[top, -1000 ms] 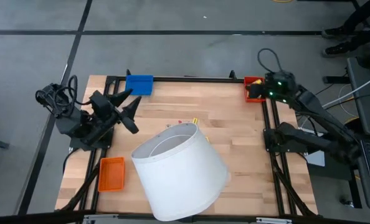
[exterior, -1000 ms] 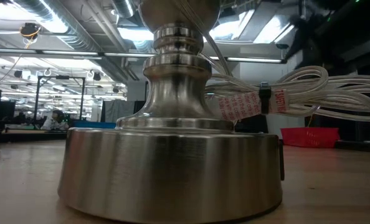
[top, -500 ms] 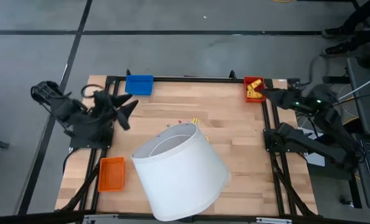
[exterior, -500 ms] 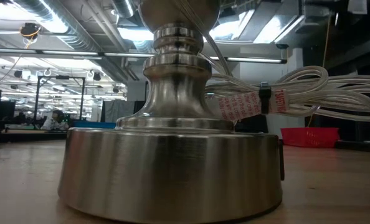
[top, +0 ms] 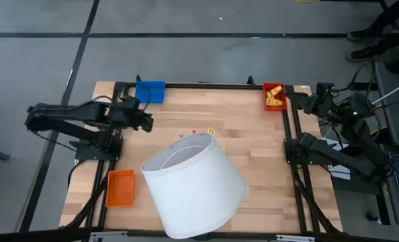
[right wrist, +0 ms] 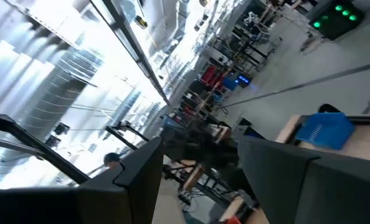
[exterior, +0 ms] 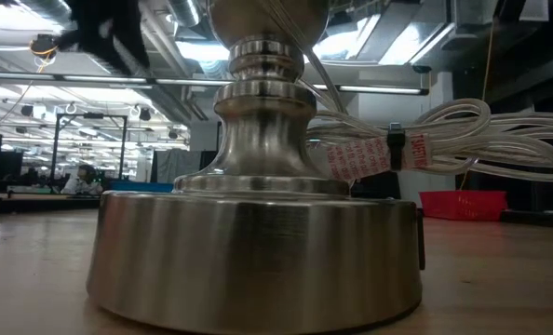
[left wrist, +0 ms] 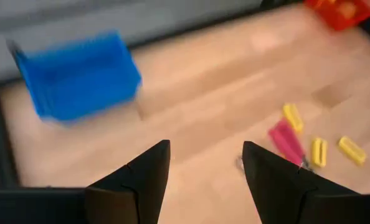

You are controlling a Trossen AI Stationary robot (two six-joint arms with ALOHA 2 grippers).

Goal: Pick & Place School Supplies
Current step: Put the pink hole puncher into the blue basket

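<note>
High view: left pincer [top: 146, 122] apart, reaching w/ arm level over worktop [top: 253, 134]; right pincer [top: 305, 102] apart by red tray [top: 274, 95]; pink scissors [left wrist: 287, 142] lie diagonal.

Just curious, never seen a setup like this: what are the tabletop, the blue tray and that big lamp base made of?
Tabletop: looks like pale wood, with visible plank strips and a matte finish.
Blue tray: probably plastic; uniform bright colour, ribbed walls in the left wrist view.
Lamp base: seems brushed metal, silvery with soft streaky reflections.

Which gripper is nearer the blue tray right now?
Left. The left gripper hovers just beside the blue tray, toward the table's middle. The right gripper is across the table, by the red tray.
</note>
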